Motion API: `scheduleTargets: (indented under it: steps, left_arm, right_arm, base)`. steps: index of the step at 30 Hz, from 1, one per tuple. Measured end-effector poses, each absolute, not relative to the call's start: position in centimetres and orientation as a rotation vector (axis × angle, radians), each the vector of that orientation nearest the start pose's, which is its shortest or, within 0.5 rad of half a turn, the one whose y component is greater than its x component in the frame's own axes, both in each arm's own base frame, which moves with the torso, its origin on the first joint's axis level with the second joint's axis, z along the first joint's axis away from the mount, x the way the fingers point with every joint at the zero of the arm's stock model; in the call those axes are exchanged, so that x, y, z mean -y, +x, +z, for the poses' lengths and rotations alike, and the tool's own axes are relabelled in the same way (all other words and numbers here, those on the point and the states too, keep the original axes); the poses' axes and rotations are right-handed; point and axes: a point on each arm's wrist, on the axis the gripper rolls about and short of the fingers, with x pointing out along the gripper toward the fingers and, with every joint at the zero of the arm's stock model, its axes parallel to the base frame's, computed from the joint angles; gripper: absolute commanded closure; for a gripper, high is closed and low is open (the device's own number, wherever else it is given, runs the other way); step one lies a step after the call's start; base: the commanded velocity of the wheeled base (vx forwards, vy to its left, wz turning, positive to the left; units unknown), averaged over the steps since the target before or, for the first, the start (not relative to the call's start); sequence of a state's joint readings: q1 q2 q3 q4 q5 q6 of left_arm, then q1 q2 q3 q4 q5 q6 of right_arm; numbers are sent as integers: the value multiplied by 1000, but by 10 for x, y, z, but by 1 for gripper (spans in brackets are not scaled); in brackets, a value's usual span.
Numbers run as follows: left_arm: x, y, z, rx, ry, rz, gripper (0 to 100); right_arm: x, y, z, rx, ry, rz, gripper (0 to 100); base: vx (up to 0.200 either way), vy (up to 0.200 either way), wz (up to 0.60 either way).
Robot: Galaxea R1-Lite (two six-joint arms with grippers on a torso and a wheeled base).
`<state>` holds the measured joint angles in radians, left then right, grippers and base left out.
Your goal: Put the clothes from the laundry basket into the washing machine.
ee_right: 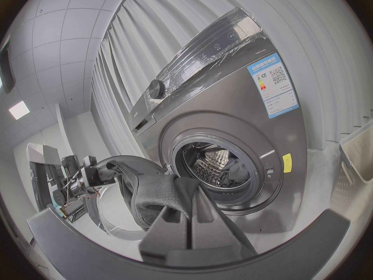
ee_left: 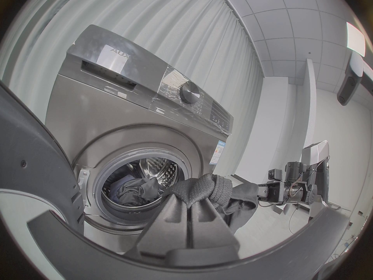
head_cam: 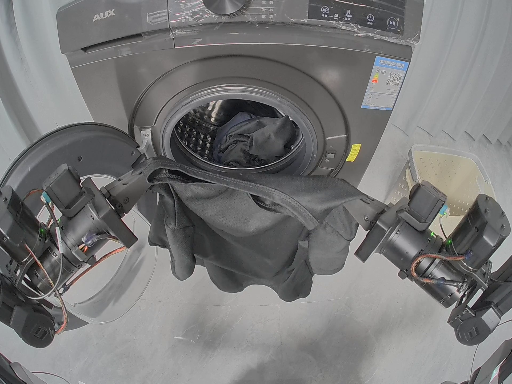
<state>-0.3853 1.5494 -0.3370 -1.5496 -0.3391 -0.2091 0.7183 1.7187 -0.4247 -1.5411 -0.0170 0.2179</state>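
Dark grey knit garment [head_cam: 240, 225] hangs spread between both sets of jaws, in front of the round drum opening [head_cam: 240, 134] of the grey front-loading washing machine [head_cam: 240, 44] and not yet inside. Left gripper [head_cam: 141, 172] is clamped tight on a bunched edge of the cloth. Right gripper [head_cam: 368, 206] is pinched on the opposite edge. A taut hem runs jaw to jaw and the bulk sags well below both.

A crumpled dark clothes pile [head_cam: 256, 140] sits in the drum, beyond the jaws. The round open door [head_cam: 69, 150] is just beside the left jaws, on their outer side. The cream perforated plastic laundry basket [head_cam: 453, 172] stands behind the right jaws, on the floor.

Likely risks:
- The span between the jaws looks wider than the opening, so pushing straight in could foul the rim or the door.
- The sagging cloth hangs lower than the drum lip and may drape outside on release.
- The right jaws' hold looks like thin edge only and could slip under tension.
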Motion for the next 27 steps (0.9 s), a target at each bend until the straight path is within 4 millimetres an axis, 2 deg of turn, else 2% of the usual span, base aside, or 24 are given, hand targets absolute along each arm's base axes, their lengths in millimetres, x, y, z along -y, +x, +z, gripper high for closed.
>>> scheduleTargets:
  steps: [7, 14, 20, 27]
  left_arm:
    - [85, 210, 186, 222, -187, -751, 100]
    - [82, 221, 175, 179, -185, -722, 100]
    - [80, 227, 174, 180, -180, -709, 100]
    - [81, 231, 171, 166, -178, -703, 100]
  right_arm:
    - [-169, 189, 165, 104, 275, 806, 100]
    - [-172, 195, 157, 82, 260, 801, 100]
    - [-171, 197, 170, 148, 253, 791, 100]
    - [-160, 203, 173, 168, 246, 742, 100]
  base:
    - [0, 0, 0]
    - [0, 0, 0]
    - [0, 0, 0]
    - [0, 0, 0]
